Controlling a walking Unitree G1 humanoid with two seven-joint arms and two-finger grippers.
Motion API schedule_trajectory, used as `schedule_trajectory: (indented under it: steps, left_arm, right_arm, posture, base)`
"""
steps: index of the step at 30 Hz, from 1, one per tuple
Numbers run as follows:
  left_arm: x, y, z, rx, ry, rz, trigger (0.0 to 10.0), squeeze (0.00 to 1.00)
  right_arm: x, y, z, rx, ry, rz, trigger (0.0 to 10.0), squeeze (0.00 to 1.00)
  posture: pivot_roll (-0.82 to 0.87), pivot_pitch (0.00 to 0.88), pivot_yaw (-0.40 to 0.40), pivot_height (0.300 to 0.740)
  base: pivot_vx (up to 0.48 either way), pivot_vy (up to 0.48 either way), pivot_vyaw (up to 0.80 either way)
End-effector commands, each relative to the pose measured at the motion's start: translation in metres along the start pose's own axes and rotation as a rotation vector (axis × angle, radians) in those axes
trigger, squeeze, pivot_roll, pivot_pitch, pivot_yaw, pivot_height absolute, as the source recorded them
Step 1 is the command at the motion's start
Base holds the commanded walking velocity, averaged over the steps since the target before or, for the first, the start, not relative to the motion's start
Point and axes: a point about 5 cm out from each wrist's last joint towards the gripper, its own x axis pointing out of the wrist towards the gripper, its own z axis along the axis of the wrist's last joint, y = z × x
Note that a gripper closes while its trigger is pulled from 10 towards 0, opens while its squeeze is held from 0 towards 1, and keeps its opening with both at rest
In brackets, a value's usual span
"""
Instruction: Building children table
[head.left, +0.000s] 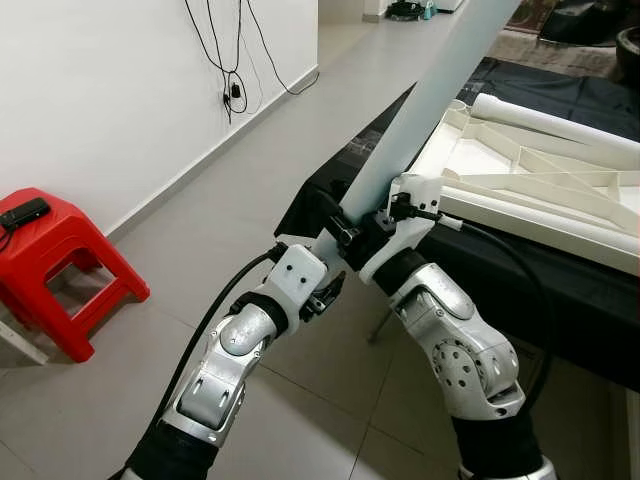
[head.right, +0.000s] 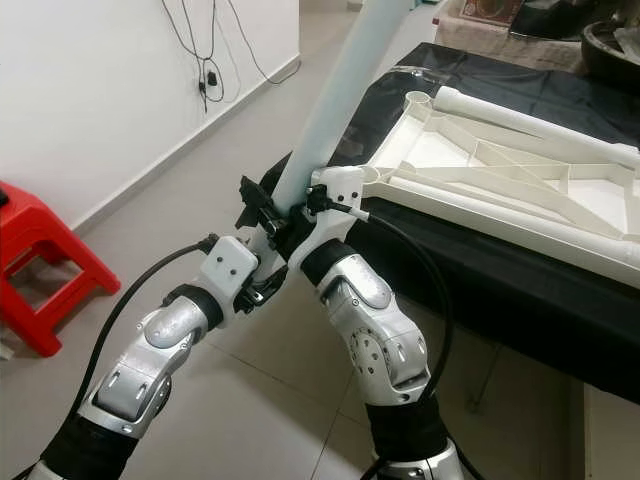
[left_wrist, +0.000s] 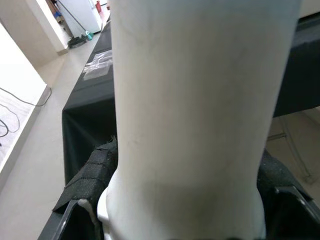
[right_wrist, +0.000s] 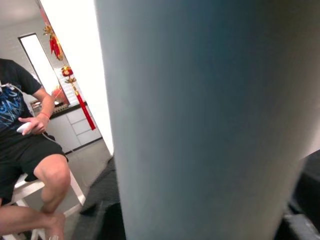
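Observation:
A long pale table leg (head.left: 420, 110) slants up and to the right from in front of my chest. Both grippers hold its lower end. My left gripper (head.left: 309, 276) is shut on it from the left, and its black padded fingers (left_wrist: 92, 175) press the leg's (left_wrist: 190, 110) sides. My right gripper (head.left: 388, 222) is shut on the same end from the right, close against the leg (right_wrist: 200, 120). Just right of the grippers, the white tabletop (head.left: 480, 160) lies upside down, ribs up, on a table covered in black cloth (head.left: 520, 280). Another white leg (head.left: 560, 122) lies along its far side.
A red plastic stool (head.left: 50, 250) stands on the tiled floor at the left by the wall. Cables (head.left: 232, 95) hang from a wall socket. A small plastic bag (left_wrist: 97, 65) lies on the black cloth. A person (right_wrist: 30, 145) sits on a stool off to the left.

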Motion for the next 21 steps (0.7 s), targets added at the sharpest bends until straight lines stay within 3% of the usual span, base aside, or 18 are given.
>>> schedule_trajectory:
  steps: [1,6,7,12,14,21]
  left_arm:
    - [-0.005,0.007,-0.008,-0.015,0.032,0.023,10.0,0.0]
    - [-0.012,0.012,-0.009,-0.061,0.017,-0.013,10.0,0.0]
    - [-0.017,0.014,-0.01,-0.096,0.011,-0.052,10.0,0.0]
    - [-0.026,0.015,-0.011,-0.141,-0.002,-0.148,10.0,0.0]
    - [-0.033,0.014,-0.012,-0.212,-0.003,-0.255,10.0,0.0]
    - [-0.044,0.01,-0.013,-0.284,0.007,-0.401,10.0,0.0]
  right_arm:
    - [0.001,-0.001,0.003,-0.029,-0.018,0.009,10.0,1.0]
    - [0.001,-0.004,0.004,-0.034,-0.008,0.054,10.0,1.0]
    - [0.001,-0.005,0.005,-0.041,0.009,0.092,10.0,0.0]
    - [0.0,-0.007,0.005,-0.028,0.04,0.161,10.0,0.0]
    - [-0.001,-0.004,0.005,0.026,0.08,0.276,10.0,0.0]
    - [-0.005,0.001,0.005,0.058,0.135,0.437,10.0,0.0]
  posture:
    - [0.01,0.108,-0.029,0.74]
    - [0.01,0.101,-0.026,0.74]
    - [0.01,0.099,-0.024,0.74]
    - [0.01,0.096,-0.025,0.74]
    - [0.02,0.093,-0.025,0.74]
    - [0.02,0.095,-0.023,0.74]
  base:
    - [0.0,0.0,0.0]
    - [0.0,0.0,0.0]
    - [0.0,0.0,0.0]
    - [0.0,0.0,0.0]
    - [0.0,0.0,0.0]
    - [0.0,0.0,0.0]
